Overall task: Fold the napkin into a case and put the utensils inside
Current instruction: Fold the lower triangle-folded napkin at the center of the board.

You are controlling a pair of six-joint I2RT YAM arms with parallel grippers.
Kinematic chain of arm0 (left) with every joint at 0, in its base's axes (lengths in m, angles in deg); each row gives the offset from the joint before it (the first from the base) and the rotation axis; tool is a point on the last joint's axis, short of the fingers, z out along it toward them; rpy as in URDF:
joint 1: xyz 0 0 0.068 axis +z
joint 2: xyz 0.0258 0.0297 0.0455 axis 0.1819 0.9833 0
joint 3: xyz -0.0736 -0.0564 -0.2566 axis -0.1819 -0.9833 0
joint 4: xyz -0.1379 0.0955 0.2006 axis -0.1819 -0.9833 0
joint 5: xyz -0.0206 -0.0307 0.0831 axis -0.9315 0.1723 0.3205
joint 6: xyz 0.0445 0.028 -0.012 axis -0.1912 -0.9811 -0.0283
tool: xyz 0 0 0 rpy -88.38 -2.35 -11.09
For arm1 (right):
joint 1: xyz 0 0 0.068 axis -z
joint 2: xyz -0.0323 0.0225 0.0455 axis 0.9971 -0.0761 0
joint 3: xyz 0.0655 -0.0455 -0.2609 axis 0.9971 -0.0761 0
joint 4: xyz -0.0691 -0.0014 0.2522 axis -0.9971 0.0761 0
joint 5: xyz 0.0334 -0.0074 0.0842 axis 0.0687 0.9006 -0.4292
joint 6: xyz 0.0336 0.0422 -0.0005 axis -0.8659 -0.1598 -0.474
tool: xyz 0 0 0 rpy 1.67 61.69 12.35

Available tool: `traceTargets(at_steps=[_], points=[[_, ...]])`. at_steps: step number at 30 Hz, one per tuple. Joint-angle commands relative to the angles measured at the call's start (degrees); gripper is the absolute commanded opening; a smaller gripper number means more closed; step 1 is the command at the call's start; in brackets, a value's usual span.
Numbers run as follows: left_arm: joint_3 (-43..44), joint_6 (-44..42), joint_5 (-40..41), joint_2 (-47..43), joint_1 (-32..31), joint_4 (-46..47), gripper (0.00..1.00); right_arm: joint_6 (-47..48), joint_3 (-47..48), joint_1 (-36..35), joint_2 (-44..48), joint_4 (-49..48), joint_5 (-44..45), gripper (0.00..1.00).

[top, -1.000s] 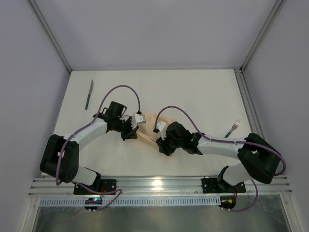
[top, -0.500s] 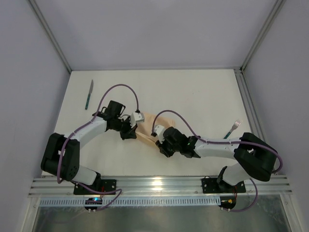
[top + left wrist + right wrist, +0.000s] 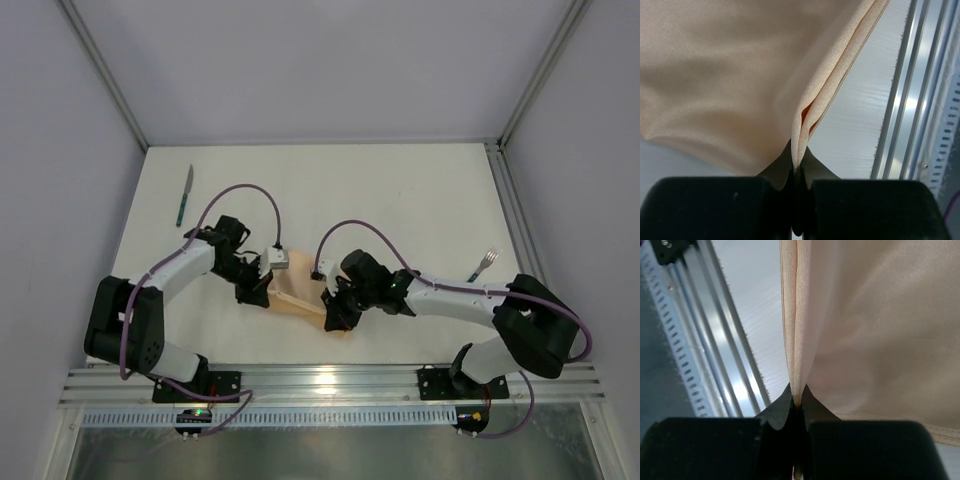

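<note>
Now that the right fingers point(image 3: 797, 404) have closed, where a second ago they stood open over the cloth, both arms grip the napkin point(image 3: 297, 302). From the right wrist, the tips are clenched on a doubled hem, two layers pressed together and running straight up from the pinch. The left fingers point(image 3: 796, 170) are likewise clamped on a doubled edge, as they were before, with a small loop of cloth gaping just above the tips. Both wrists have also come back toward the near edge of the table point(image 3: 420, 190), and the napkin has come with them. It now lies bunched between the two grips, close to the metal rail point(image 3: 330, 378) along that edge, a little left of the middle. I judge this to be a fold in progress, the pinched layers being drawn toward the robot. With both ends held the cloth can be laid over evenly, but no case shows yet. The sheet sags between the grips, so it may crease as it is set down.

Farther off, the fork point(image 3: 483, 264) lies near the right edge, just beside the right arm, which may crowd a later pick. The knife point(image 3: 185, 195) lies toward the far-left corner, its handle end just beside the left arm. Neither is in the napkin yet.
</note>
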Motion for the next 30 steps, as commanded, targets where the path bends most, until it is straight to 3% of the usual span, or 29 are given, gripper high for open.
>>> traceTargets(at_steps=[1, 3, 4, 6, 9, 17, 22, 30], points=[[2.93, -6.81, -2.52, -1.13, 2.26, -9.74, 0.01, -2.41, 2.68, 2.42, -0.44, 1.96, -14.85, 0.04], [3.45, -8.22, -2.96, 0.36, 3.76, -10.98, 0.05, -1.8, 4.26, 4.53, -3.06, 1.87, -17.68, 0.04], [4.24, -8.14, -4.0, 0.98, 4.28, -11.07, 0.16, -1.27, 4.96, 5.15, -4.3, 2.31, -18.65, 0.04], [4.95, -7.87, -4.98, 2.82, 5.69, -10.9, 0.29, 0.31, 8.03, 6.38, -8.94, 3.62, -21.29, 0.04], [6.44, -5.68, -6.3, 4.49, 5.78, -8.62, 0.43, 2.51, 12.69, 8.57, -15.36, 7.92, -25.16, 0.04], [9.6, 0.74, -5.16, 8.89, 5.87, -2.02, 0.44, 6.29, 15.78, 11.83, -20.31, 9.08, -28.5, 0.04], [13.82, -12.94, -7.27, 12.05, 5.87, -14.75, 0.54, 5.86, 14.29, 13.59, -19.96, 7.41, -28.85, 0.04], [10.31, -10.07, -2.61, 9.42, 5.87, -7.21, 0.53, 4.1, 14.29, 14.56, -20.4, 5.57, -28.5, 0.04]])
